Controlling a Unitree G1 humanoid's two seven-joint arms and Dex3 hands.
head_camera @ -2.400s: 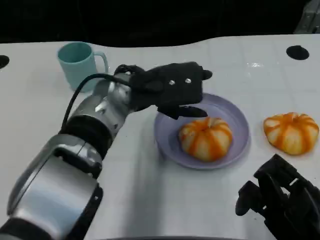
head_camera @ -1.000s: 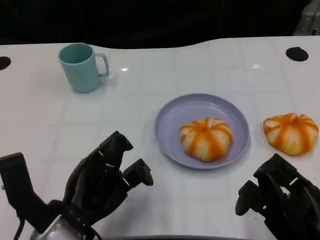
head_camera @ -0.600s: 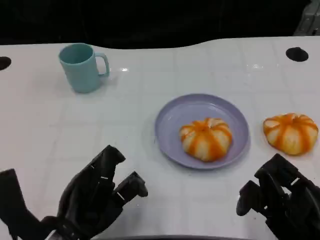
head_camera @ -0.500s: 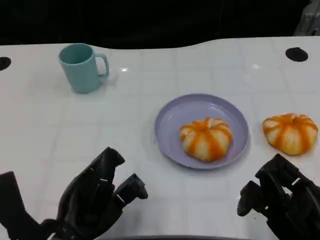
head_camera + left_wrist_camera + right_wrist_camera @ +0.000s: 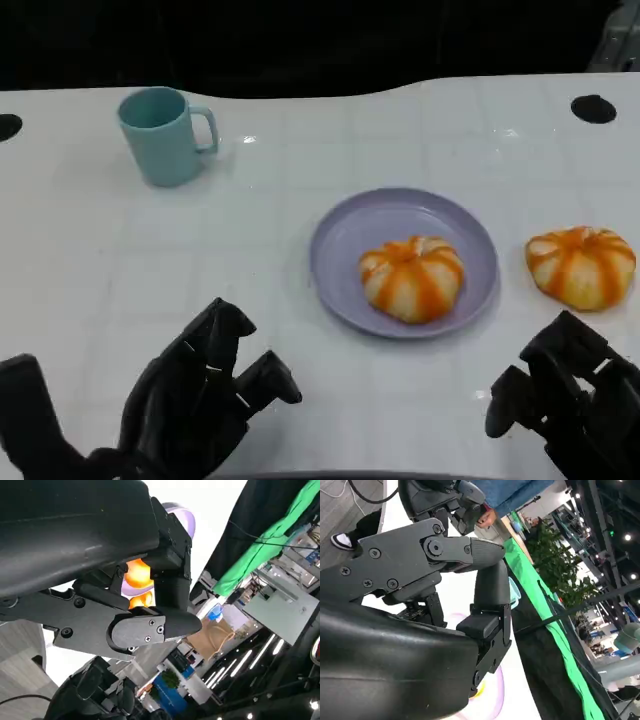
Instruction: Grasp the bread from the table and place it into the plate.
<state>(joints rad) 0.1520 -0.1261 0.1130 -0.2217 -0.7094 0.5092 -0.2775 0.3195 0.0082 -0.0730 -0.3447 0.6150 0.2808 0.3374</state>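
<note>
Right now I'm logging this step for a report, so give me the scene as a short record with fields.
plate: purple, mid-table, holding one bread bun
bun on plate: orange-striped, toward the plate's near right
bun on table: right of the plate, apart from it
mug: teal, far left, upright
left hand: near edge, holds nothing
right hand: near edge, holds nothing

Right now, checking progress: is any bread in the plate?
Yes: one bread lies in the plate; another bread sits on the table.
</note>
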